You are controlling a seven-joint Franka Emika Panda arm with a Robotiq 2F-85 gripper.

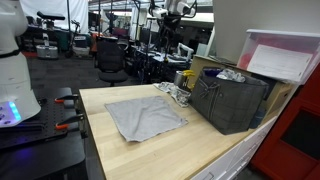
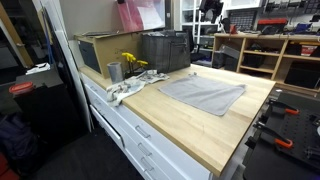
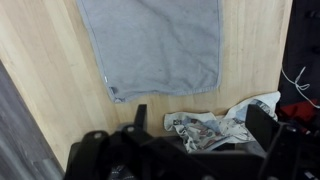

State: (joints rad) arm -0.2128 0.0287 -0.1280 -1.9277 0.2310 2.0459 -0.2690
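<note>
Overhead, the end effector (image 3: 200, 128) hangs wide open, empty, above gray cloth (image 3: 155, 45), tag (image 3: 104, 78) unreadable.

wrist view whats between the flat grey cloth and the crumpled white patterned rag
Nothing but a strip of bare light wooden tabletop; the flat grey cloth and the crumpled white patterned rag lie apart, seen in the wrist view.

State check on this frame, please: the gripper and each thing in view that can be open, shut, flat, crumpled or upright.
gripper: open, holding nothing, above the table
grey cloth: spread flat, unfolded
patterned rag: crumpled, lying near the grey cloth's edge
dark crate: upright, top open
metal cup: upright
drawers: one slightly open, the rest shut
</note>
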